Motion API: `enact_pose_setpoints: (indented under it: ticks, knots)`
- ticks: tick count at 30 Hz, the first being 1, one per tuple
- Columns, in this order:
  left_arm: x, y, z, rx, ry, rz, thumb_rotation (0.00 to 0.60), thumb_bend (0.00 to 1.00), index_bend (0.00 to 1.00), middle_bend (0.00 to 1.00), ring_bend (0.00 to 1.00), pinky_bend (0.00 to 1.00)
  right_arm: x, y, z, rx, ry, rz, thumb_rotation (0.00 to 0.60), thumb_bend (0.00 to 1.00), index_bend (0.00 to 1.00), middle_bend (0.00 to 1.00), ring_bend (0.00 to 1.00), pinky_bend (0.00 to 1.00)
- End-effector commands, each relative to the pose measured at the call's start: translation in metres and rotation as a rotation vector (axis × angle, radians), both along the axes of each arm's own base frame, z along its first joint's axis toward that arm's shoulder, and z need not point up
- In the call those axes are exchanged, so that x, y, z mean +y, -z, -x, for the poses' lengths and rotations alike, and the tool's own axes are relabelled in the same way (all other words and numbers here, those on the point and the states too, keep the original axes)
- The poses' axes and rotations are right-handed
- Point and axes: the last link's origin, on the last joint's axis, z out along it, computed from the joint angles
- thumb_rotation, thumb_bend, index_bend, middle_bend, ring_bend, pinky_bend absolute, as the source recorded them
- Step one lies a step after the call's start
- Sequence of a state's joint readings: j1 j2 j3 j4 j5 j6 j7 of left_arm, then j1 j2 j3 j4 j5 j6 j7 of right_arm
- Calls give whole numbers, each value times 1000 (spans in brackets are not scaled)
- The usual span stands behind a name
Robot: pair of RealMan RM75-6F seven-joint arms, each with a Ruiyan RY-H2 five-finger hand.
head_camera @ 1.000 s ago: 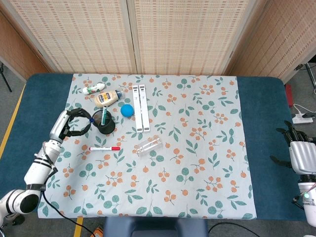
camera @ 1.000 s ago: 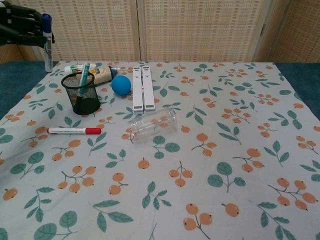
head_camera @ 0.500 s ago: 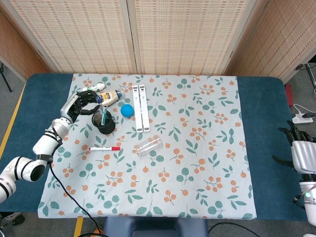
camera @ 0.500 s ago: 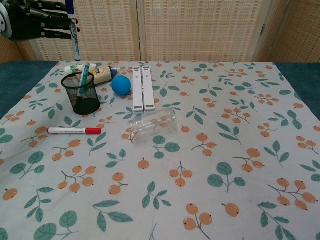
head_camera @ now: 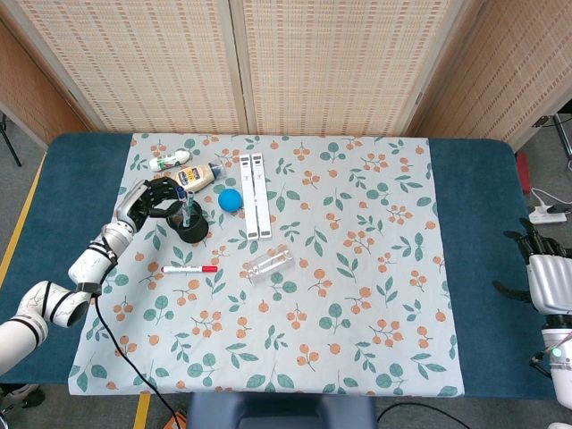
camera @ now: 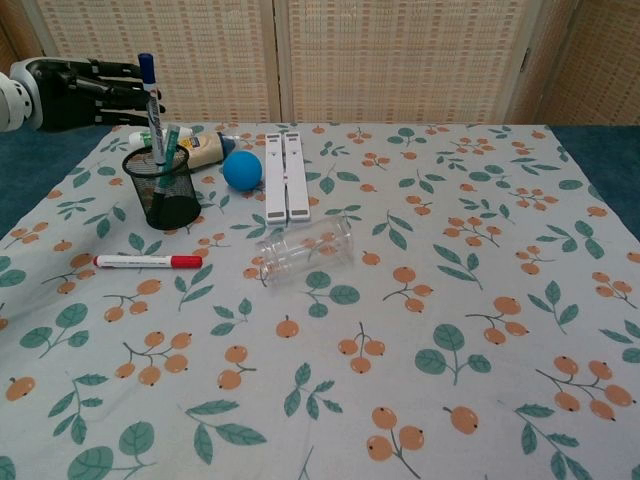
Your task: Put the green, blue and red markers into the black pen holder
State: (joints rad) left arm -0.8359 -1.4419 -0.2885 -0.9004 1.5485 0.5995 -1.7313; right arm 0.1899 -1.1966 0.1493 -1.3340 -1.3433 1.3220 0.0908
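Note:
The black mesh pen holder (camera: 162, 190) (head_camera: 192, 231) stands at the left of the floral cloth. A green marker (camera: 168, 148) leans inside it. My left hand (camera: 72, 84) (head_camera: 154, 197) hovers just left of the holder and holds the blue marker (camera: 150, 105) upright, blue cap on top, its lower end dipping into the holder's mouth. The red marker (camera: 147, 261) (head_camera: 189, 268) lies flat on the cloth in front of the holder. My right hand (head_camera: 542, 275) rests far off at the right table edge, fingers spread, holding nothing.
Behind the holder lie a yellow sauce bottle (head_camera: 193, 176) and a small white bottle (head_camera: 168, 162). A blue ball (camera: 242, 170), two long white strips (camera: 285, 180) and a clear plastic jar on its side (camera: 304, 250) sit to the holder's right.
My left hand carried the blue marker from the far left over to the pen holder, then lowered it until its tip entered the holder. The right hand stayed still.

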Motion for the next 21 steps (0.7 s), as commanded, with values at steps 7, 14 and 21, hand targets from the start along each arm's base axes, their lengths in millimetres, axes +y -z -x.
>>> enact_pose_setpoints:
  ticks: [7,14,21]
  knots:
    - [5,5,5,-2,16,-5,600,363,559,537,258,239,0,0,1,-7,8,-5,600,29,224,53,201,204]
    - [4,5,13,71,63,19,600,363,389,270,111,156,1,-2,0,-9,0,1,600,28,223,52,201,194]
    - [1,-3,10,200,173,-46,600,363,334,174,38,125,1,-2,-1,-13,-4,0,600,27,222,53,201,184]
